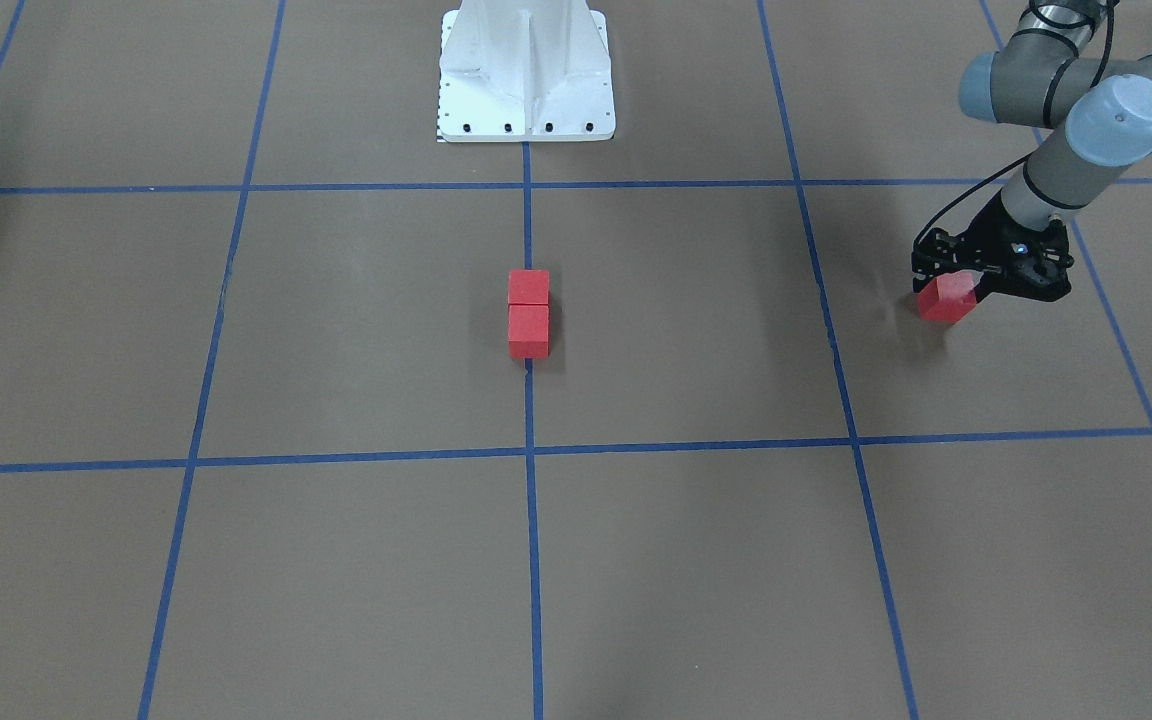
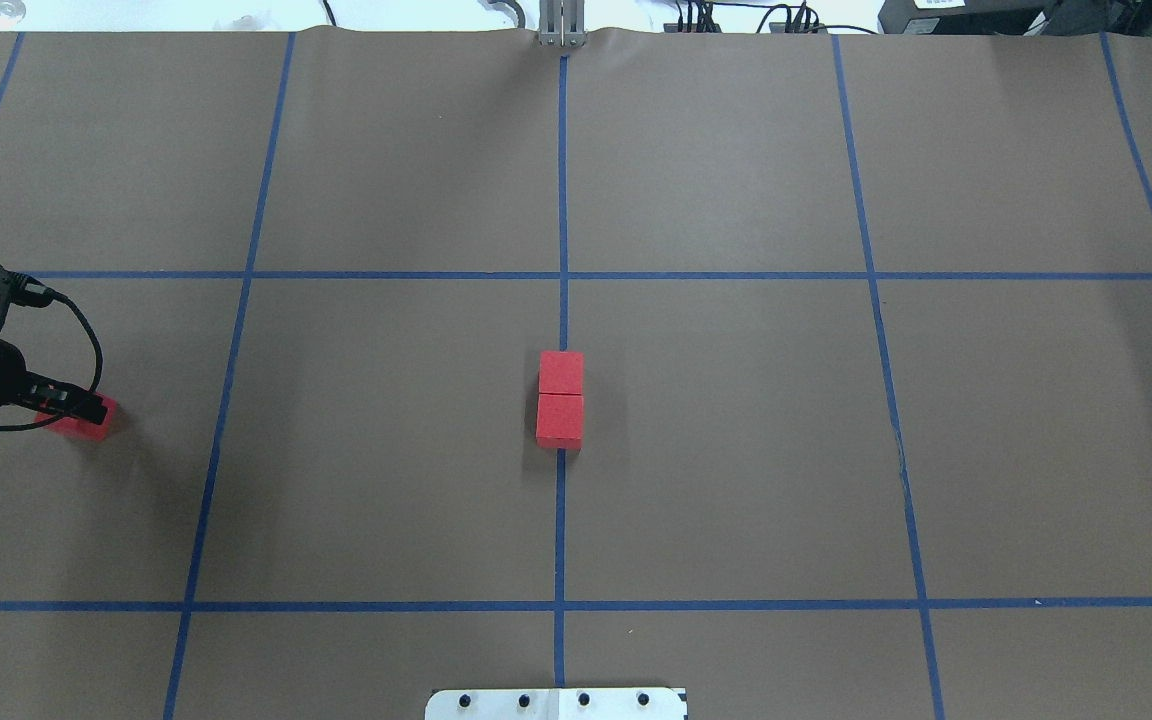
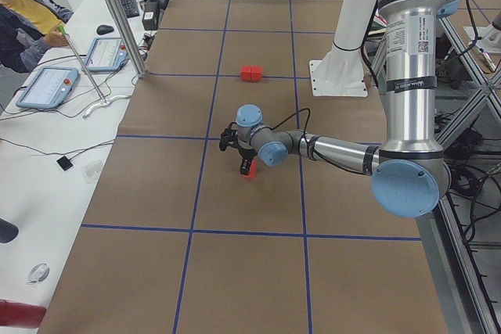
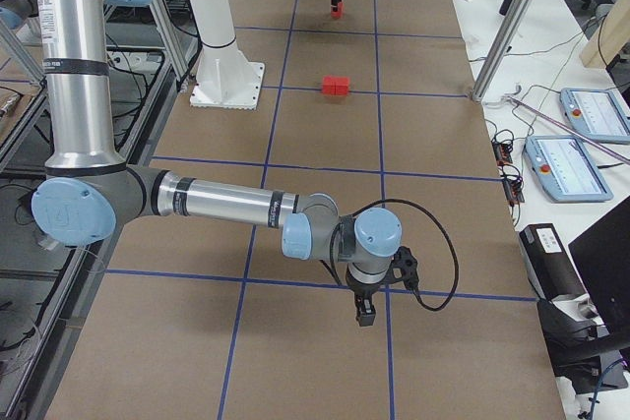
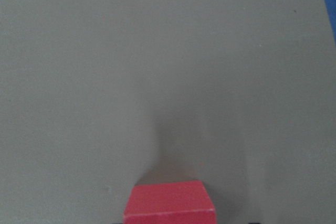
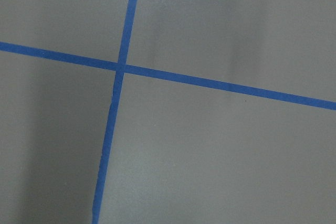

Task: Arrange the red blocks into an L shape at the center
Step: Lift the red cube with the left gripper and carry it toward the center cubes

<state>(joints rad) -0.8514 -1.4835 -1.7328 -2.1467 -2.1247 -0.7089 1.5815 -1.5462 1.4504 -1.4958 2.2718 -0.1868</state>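
Observation:
Two red blocks (image 1: 528, 287) (image 1: 528, 330) sit touching in a straight line on the center tape line; they also show in the overhead view (image 2: 561, 372) (image 2: 559, 420). A third red block (image 1: 948, 298) is far out on my left side, between the fingers of my left gripper (image 1: 958, 284), which is still open around it at or just above the paper. It fills the bottom of the left wrist view (image 5: 169, 202). My right gripper (image 4: 365, 317) points down over bare paper far to my right; I cannot tell if it is open or shut.
The table is brown paper with a blue tape grid (image 2: 561, 605). The white robot base (image 1: 526, 75) stands at the table's robot side. Operators' desks with tablets (image 3: 47, 87) flank the far edge.

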